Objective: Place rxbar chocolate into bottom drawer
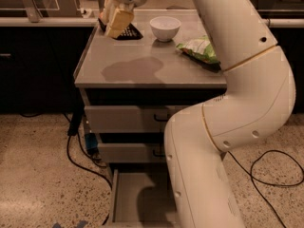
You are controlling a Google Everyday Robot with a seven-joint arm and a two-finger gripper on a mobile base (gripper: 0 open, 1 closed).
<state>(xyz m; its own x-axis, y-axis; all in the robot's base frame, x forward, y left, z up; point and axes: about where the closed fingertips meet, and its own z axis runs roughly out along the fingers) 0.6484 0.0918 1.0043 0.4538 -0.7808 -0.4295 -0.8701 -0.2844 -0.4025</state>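
The rxbar chocolate (129, 32) is a flat black wrapper held above the grey cabinet top (142, 70), partly hidden by my gripper. My gripper (117, 19) holds it well above the top. The bottom drawer (137, 201) stands pulled out near the floor, its flat grey floor showing; its right part is hidden behind my arm (223, 127).
A white bowl (165, 27) stands right of the bar. A green-and-white chip bag (199, 49) lies at the right of the top. Two shut drawers (123, 118) sit above the open one. Black cables (78, 156) run over the floor at left and right.
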